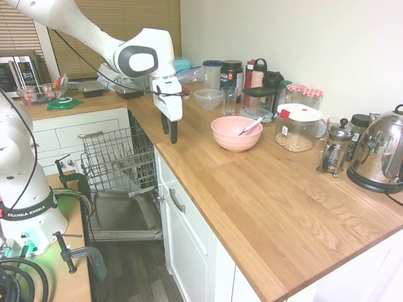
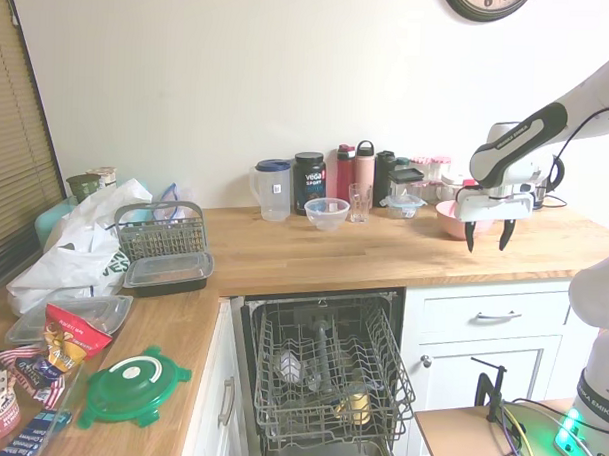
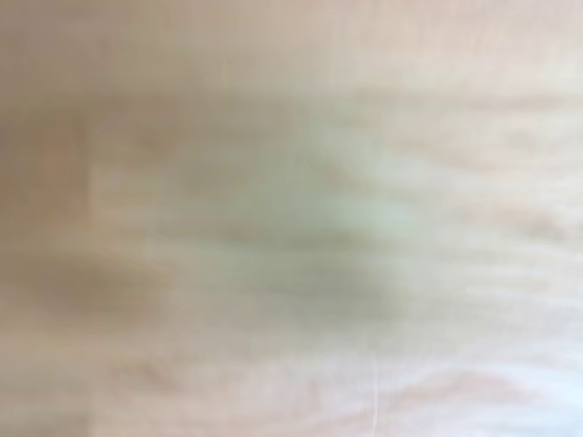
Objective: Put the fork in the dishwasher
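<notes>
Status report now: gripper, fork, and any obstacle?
Gripper open, empty, above wooden counter. Slim silvery fork resting in pink bowl, untouched. Dishwasher open, grey wire rack out. Nothing between gripper and bowl.

Walls: plain cream-white wall (image 2: 189, 94), round dark-rimmed clock (image 2: 485, 3) high up.
Counter: L-shaped oak butcher-block worktop (image 1: 271, 207).
Cabinets: white drawer fronts (image 2: 491, 320), metal handles.
Window: brown slatted blinds (image 2: 11, 168).
Floor: dark wood planks (image 1: 135, 270).
</notes>
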`<state>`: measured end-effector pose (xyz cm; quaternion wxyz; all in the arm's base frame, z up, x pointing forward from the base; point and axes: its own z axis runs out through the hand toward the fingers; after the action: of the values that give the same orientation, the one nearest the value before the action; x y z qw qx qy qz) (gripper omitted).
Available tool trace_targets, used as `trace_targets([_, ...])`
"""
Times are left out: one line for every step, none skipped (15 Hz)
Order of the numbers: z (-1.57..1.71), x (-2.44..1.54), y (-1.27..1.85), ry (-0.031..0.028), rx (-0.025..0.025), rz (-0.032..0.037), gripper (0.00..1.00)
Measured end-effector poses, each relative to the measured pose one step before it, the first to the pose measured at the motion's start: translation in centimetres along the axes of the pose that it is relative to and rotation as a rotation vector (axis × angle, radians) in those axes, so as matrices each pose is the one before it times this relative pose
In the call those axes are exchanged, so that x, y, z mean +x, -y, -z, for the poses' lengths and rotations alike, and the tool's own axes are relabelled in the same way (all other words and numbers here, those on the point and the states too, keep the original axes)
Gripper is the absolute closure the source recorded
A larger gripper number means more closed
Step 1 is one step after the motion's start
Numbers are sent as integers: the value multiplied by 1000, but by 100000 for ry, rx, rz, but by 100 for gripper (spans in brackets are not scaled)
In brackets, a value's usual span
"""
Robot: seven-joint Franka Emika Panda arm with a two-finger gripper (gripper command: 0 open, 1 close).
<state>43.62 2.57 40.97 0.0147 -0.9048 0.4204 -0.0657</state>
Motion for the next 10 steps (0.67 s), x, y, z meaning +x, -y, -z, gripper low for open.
trace_targets([2000, 170, 26, -1433, 3973, -1695, 0])
trace_targets([2310, 241, 156, -1138, 4422, -1369, 0])
trace_targets([2369, 445, 422, -598, 4585, -945, 0])
trace_targets([2160, 755, 824, -197, 3725, -1030, 0])
trace_targets([1429, 970, 1063, -295, 2451, -1082, 0])
trace_targets([735, 1268, 1342, -21, 2052, -1254, 0])
trace_targets([5, 1463, 1463, 453, 1354, -1714, 0])
trace_targets([-744, 1760, 1406, 925, 440, -2139, 0])
trace_targets([-1195, 1868, 1156, 860, -568, -2301, 0])
trace_targets([-1344, 1854, 1046, 687, -954, -2393, 0])
